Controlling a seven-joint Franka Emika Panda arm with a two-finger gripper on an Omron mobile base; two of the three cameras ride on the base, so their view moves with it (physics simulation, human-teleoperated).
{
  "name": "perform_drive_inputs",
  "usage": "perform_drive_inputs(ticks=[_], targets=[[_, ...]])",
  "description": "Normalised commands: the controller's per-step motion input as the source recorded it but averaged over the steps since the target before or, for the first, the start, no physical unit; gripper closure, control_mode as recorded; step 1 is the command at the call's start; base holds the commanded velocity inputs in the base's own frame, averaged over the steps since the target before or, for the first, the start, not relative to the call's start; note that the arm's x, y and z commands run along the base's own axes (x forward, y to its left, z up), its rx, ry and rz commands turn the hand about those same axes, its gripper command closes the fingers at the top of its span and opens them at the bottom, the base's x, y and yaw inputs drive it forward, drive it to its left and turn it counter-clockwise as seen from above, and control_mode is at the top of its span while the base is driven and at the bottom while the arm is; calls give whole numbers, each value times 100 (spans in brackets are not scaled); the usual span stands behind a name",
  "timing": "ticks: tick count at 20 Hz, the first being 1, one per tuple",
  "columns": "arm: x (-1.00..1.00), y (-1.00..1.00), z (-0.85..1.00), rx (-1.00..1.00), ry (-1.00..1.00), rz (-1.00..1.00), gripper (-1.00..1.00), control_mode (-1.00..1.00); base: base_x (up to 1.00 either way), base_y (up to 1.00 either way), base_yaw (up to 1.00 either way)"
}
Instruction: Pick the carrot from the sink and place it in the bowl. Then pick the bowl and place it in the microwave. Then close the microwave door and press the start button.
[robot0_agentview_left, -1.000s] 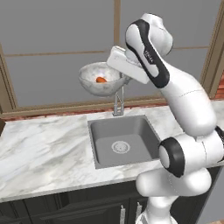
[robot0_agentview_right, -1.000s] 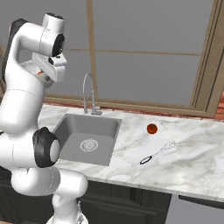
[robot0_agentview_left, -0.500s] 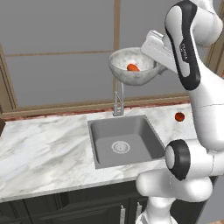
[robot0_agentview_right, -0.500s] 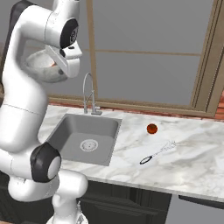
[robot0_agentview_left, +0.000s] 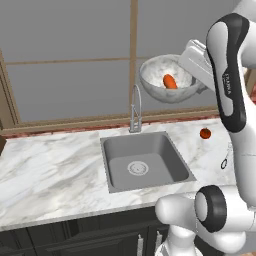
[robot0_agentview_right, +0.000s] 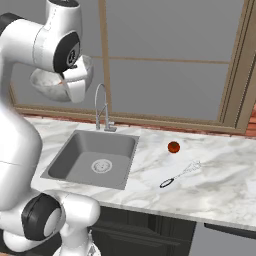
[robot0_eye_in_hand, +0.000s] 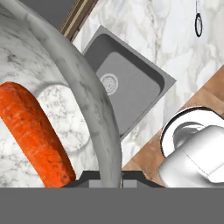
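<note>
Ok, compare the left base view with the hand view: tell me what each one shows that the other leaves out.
Left base view alone: the faucet, a small red fruit on the counter, and the window behind. Hand view alone: the jaws clamped over the bowl's rim, one inside and one outside. Both: the bowl held high above the sink with the carrot inside, the sink's drain, and the whisk.
</note>
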Motion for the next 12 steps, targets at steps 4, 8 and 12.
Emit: perform_drive_inputs(ticks=[4,8,12], targets=[[-29,1,0,-5,-3,0,100,-100,0,0,0],[0,0,0,0,0,0,100,100,-91,-22,0],[0,0,0,0,0,0,100,100,-61,-15,-13]])
